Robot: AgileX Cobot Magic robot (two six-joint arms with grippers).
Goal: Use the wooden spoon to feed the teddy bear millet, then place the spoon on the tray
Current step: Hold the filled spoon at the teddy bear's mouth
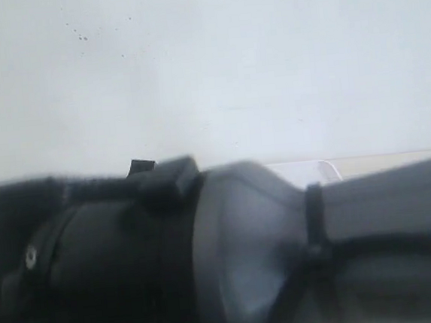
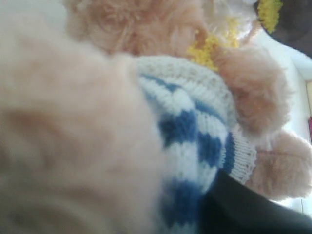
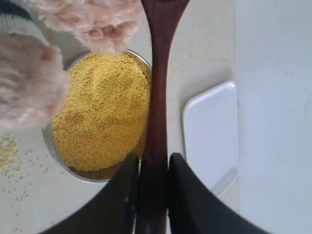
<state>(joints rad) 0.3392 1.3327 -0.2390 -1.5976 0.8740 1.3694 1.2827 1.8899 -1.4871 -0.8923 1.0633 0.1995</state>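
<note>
The teddy bear (image 2: pixel 185 126) fills the left wrist view, its striped shirt pressed close. Loose yellow millet (image 2: pixel 207 48) clings to its fur. My left gripper (image 2: pixel 165 190) is shut on the bear. Only one dark finger (image 2: pixel 243 207) shows against the shirt; fur hides the other. My right gripper (image 3: pixel 153 163) is shut on the handle of the wooden spoon (image 3: pixel 158 73), which reaches past the metal bowl of millet (image 3: pixel 102 112); the spoon's bowl runs out of view. The bear's paws (image 3: pixel 29 83) hang over the bowl. Beside the spoon lies the white tray (image 3: pixel 212 131).
A dark arm (image 1: pixel 133 259) blocks about the lower half of the exterior view, leaving only a white wall and a pale strip of tabletop (image 1: pixel 382 163). Spilled millet grains (image 3: pixel 9 151) dot the table beside the bowl.
</note>
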